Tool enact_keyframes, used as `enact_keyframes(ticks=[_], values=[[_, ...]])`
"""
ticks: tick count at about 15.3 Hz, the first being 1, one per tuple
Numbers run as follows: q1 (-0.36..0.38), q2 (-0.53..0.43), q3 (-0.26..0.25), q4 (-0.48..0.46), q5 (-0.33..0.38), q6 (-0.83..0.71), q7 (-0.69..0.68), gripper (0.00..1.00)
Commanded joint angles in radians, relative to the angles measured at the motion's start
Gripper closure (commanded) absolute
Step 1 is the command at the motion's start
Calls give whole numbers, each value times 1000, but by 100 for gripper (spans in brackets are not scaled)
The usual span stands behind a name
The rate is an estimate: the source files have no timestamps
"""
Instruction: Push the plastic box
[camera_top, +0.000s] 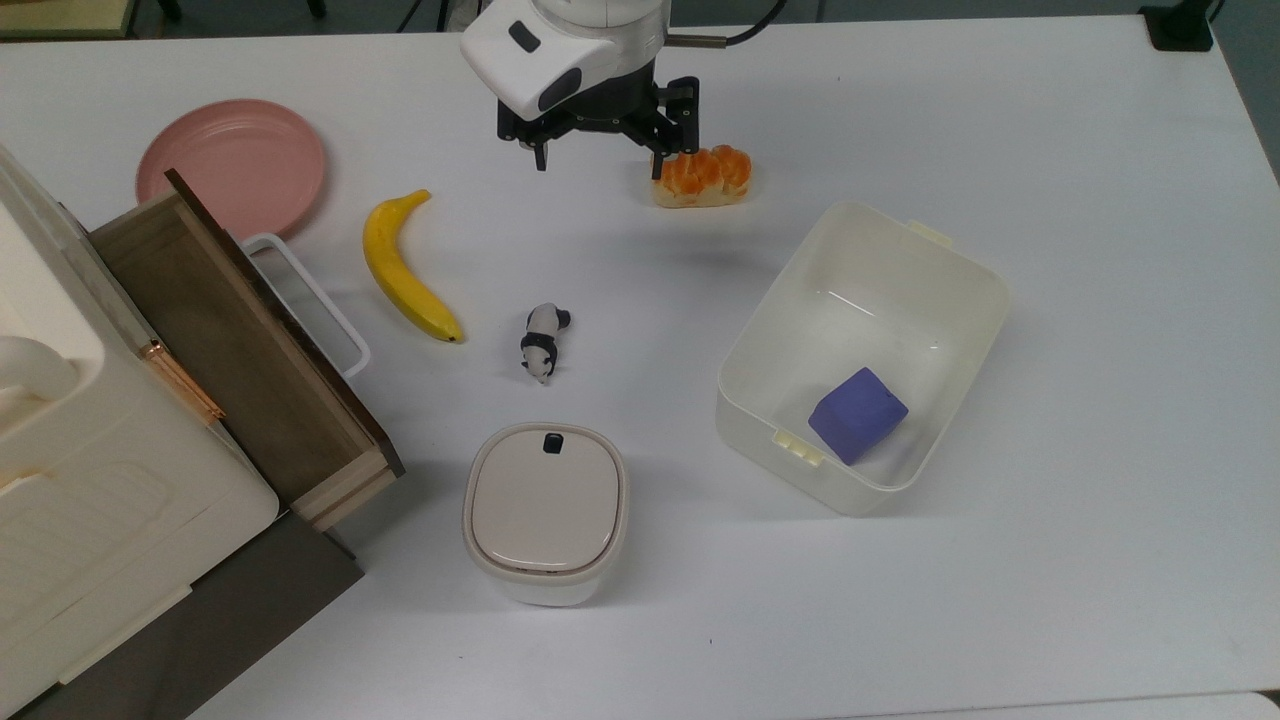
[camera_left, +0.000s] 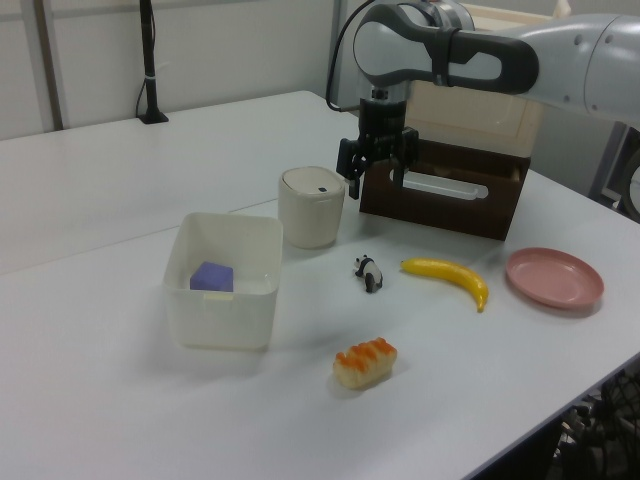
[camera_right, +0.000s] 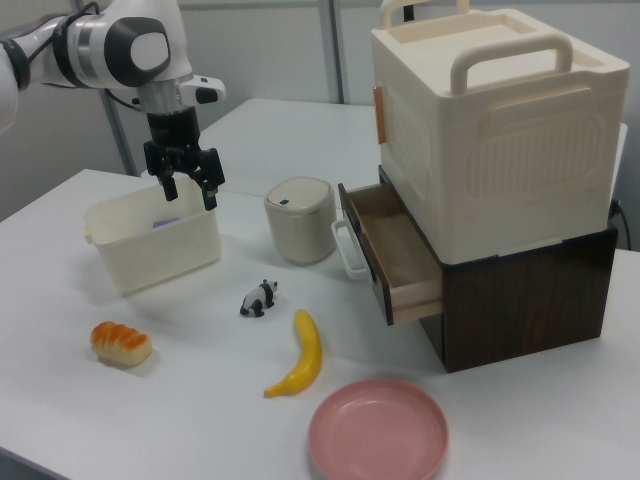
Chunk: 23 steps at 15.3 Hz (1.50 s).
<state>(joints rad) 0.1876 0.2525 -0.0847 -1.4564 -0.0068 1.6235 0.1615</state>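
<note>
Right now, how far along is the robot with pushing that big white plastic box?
Nothing looks done yet: the plastic box sits untouched with a purple block inside. In hand: the gripper hangs open above the table, apart from the box, with the bread roll just beside it in the top view. Left to do: come down beside a wall of the box, touch it and push.

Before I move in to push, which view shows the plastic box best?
The top view: the plastic box is seen whole from above, full rim, clip tabs and the purple block inside. The left view gives its near walls. In the right view the hand hangs in front of part of its rim.
</note>
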Motion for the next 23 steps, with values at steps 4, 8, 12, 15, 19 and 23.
enact_keyframes(ticks=[4,8,12,15,19,23], values=[[4,-15,-9,-16,-9,19,-25,0],[4,-15,-9,-16,-9,16,-25,0],[12,-16,-6,-21,-4,12,-147,0],[15,-18,3,-22,4,4,-293,0],[61,-15,14,-25,8,-39,-624,0],[101,14,16,-24,7,-30,-703,0]])
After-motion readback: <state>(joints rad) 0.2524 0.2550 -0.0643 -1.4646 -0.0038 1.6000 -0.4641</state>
